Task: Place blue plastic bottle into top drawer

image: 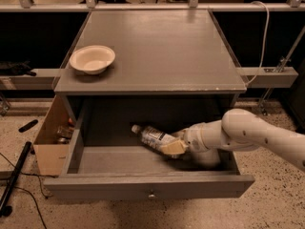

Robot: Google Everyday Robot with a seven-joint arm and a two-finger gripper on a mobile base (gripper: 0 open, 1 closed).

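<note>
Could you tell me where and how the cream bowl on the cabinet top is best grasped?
Pinch the bowl by its rim from above: it sits upright, mouth open, so one finger fits inside. The gripper is in the top drawer, holding the blue plastic bottle.

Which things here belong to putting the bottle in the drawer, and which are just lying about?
In the job:
- blue plastic bottle, tilted, gripped by the claw
- claw, reaching into the drawer from the right
- top drawer, pulled open

Lying about:
- cream bowl on the cabinet top
- cardboard box on the floor, left of the drawer
- black pole on the floor, far left
</note>
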